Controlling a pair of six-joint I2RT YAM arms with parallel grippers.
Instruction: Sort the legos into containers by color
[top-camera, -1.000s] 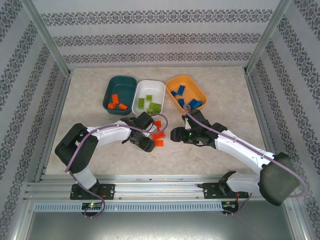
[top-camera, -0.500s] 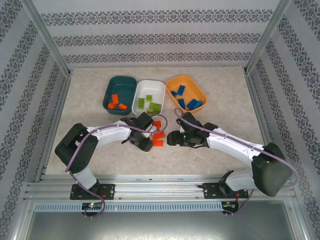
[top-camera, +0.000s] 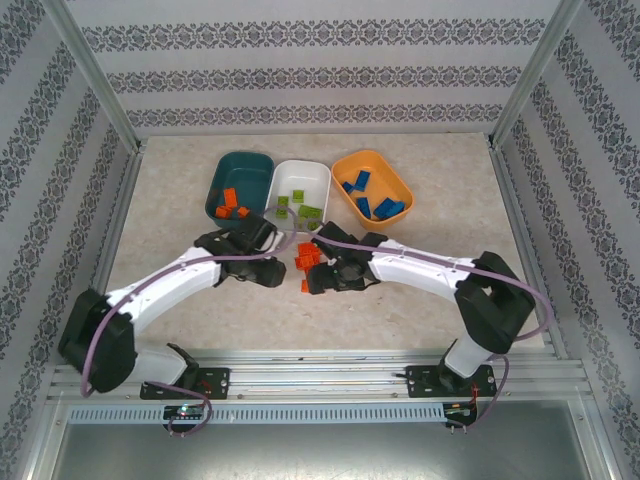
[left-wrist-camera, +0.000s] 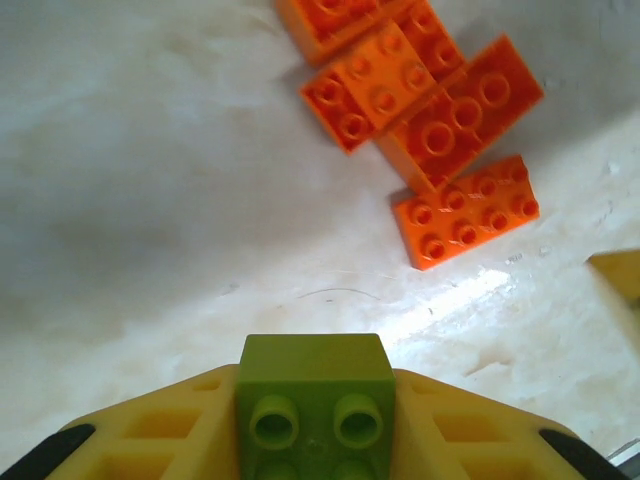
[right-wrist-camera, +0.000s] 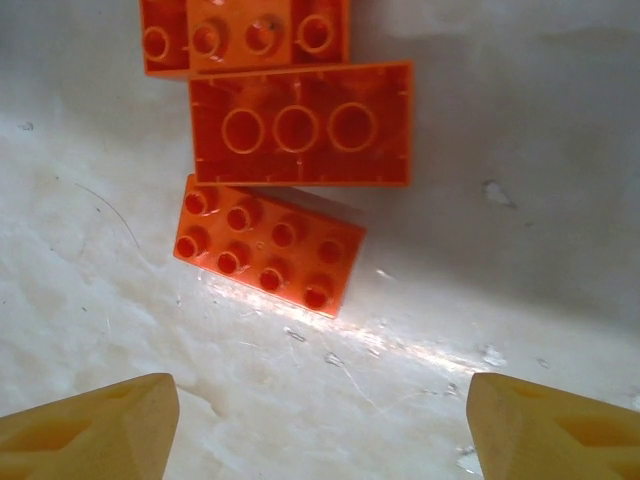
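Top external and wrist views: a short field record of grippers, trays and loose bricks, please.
left gripper: shut on lime green brick
right gripper: open, loose orange bricks just ahead on table
dark teal tray: orange bricks
white tray: green bricks
orange tray: blue bricks

Your left arm (top-camera: 165, 288) and right arm (top-camera: 425, 268) wear white shells between bulky black joint housings (top-camera: 495, 312), with a thin purple cable (top-camera: 400, 256) trailing along each. Up close, your right fingers (right-wrist-camera: 95, 430) are plain yellow plastic wedges. Your left fingers (left-wrist-camera: 160, 435) are the same yellow, with moulded hollow pockets and black outer corners.
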